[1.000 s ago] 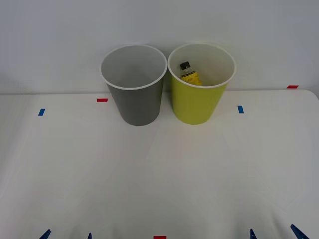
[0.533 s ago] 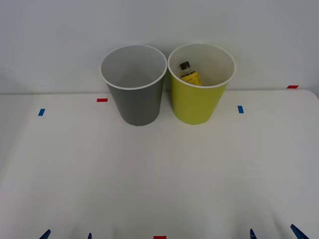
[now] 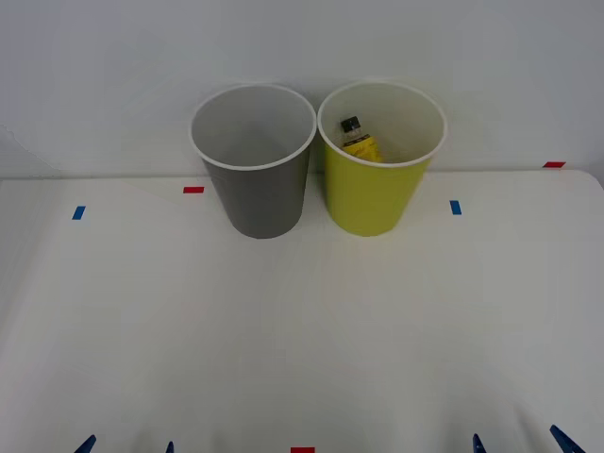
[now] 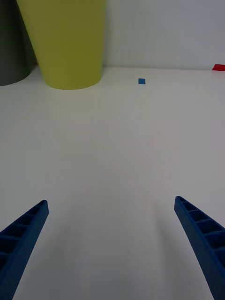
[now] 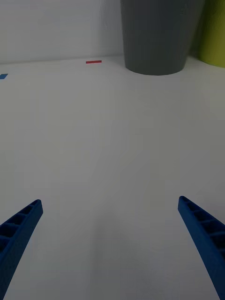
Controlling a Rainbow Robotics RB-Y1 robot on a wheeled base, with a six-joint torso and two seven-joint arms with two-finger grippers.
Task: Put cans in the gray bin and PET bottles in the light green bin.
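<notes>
Inside, yellow black-capped PET bottle (image 3: 360, 142)

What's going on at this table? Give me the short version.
Nothing is being handled right now. The left gripper and the right gripper sit open at the near edge of the table, well short of the bins. The gray bin and the light green bin stand side by side at the far edge. A small yellow PET bottle with a black cap lies inside the light green bin.
</notes>
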